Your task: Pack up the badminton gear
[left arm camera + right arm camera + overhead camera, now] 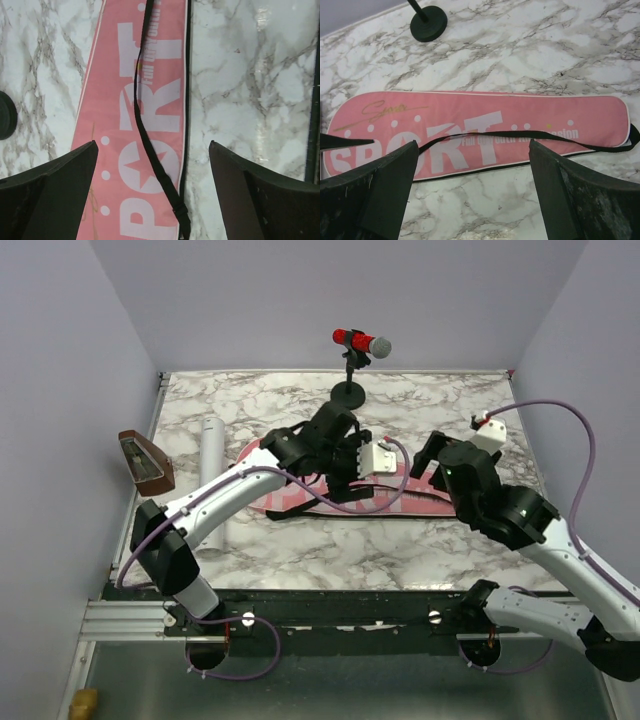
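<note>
The long pink bag (286, 498) lettered "SPORT" lies flat across the middle of the table, zipped edge toward me, with its black strap (545, 134) lying loose over it. My left gripper (345, 475) hovers open and empty above the bag's left part; in its wrist view the bag (110, 100) and strap (142, 125) lie between the fingers (153, 145). My right gripper (428, 455) is open and empty, above the table just in front of the bag (470, 107), jaws wide (473, 145). The white tube (212, 455) lies left of the bag. No rackets show.
A red microphone (360, 343) on a black stand stands at the back centre; its round base shows in the right wrist view (428, 24) and at the left edge of the left wrist view (6, 115). A small brown wedge-shaped box (145, 462) sits off the table's left edge.
</note>
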Motion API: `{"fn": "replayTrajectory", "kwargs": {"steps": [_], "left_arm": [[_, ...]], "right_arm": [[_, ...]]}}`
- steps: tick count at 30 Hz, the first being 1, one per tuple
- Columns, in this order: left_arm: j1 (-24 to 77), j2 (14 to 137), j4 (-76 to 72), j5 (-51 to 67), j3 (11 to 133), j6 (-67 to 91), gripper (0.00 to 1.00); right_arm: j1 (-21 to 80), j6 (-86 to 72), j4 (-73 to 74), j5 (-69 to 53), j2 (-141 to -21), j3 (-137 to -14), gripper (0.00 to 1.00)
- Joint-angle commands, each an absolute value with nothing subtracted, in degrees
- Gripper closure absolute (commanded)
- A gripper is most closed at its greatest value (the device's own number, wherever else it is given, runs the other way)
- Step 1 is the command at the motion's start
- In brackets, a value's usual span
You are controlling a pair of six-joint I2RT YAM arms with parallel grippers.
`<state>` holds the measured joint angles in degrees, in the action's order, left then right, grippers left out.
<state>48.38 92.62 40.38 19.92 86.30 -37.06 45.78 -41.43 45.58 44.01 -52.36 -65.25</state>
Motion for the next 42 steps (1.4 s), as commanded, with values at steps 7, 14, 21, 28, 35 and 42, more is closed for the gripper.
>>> {"fn": "replayTrajectory", "kwargs": {"steps": [7,14,21,28,35,42], "left_arm": [[16.56,84.11,50.01,47.1,90.71,-15.48,0.02],[0.54,77.1,38.18,48.96,74.73,-11.17,0.02],[-4.04,67.77,18.13,24.66,60.49,-1.77,0.02],[-4.83,71.8,7.67,10.64,52.75,-1.31,0.02],[-5.89,75.14,-7.89,10.99,42.37,-2.55,0.02],[-5.89,74.01,-19.85,9.31,37.63,3.24,0.02]], "right_arm": [[33.61,-36.47,29.37,34.42,-60.1,-62.05,0.0],[18.3,-40.25,19.97,20.57,-68.72,-55.91,0.0],[6.77,-44.13,8.1,24.49,-70.84,-44.57,0.0],[6.59,-26.65,-13.51,40.25,-71.27,-30.78,0.0],[6.59,-20.48,-32.41,41.4,-75.58,-22.41,0.0],[6.59,-18.12,-45.86,39.82,-84.28,-22.06,0.0]]}}
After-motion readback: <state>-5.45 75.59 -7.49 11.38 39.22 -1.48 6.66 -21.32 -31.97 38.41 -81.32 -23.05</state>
